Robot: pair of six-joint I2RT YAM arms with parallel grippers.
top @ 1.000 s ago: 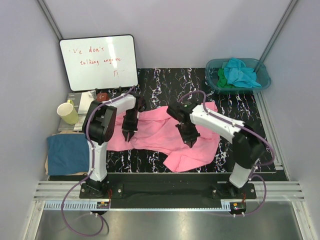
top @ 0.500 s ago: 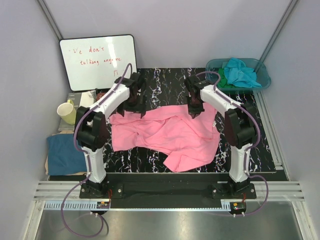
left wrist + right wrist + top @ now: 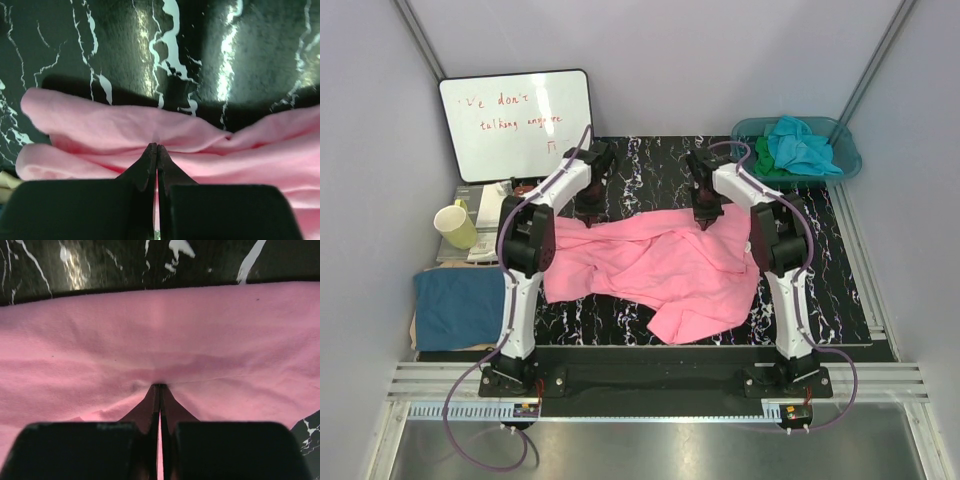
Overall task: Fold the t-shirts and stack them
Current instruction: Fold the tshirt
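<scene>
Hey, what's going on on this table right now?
Two robot arms are working on a pink t-shirt lying rumpled on the black marbled table. The left gripper and the right gripper are both shut, each pinching the shirt's far edge, one toward either side. It is not folded yet. A turquoise shirt and a green shirt sit in the basin at the far right corner. A dark blue cloth lies folded on the left.
</scene>
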